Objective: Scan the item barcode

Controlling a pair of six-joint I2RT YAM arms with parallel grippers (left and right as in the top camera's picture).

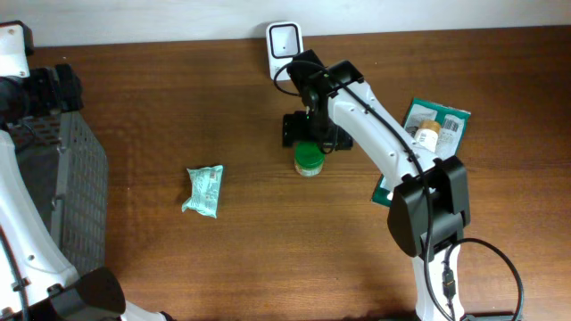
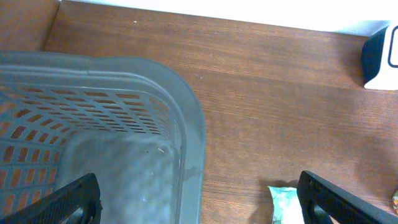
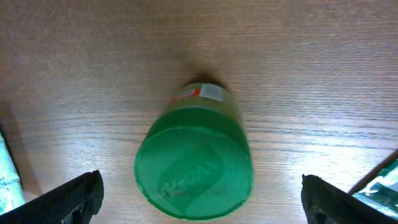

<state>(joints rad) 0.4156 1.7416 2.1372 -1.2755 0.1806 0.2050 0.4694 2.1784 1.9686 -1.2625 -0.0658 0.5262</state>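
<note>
Green-lidded jar [image 1: 309, 159] stands upright on the wooden table [image 1: 178, 98], just near of the white scanner [image 1: 284, 40] at the far edge. My right gripper [image 1: 310, 143] hangs straight above it with its jaws spread wide. In the right wrist view the jar [image 3: 196, 155] sits between my two fingertips [image 3: 74, 199], and neither touches it. A scrap of red and white label shows below the lid.

My left gripper [image 1: 53, 89] is also released, holding nothing, over the grey basket [image 1: 80, 178] at the left. A pale teal pouch [image 1: 203, 191] lies on the table between basket and jar. At the right, a green packet [image 1: 446, 120] lies beside my right arm.
</note>
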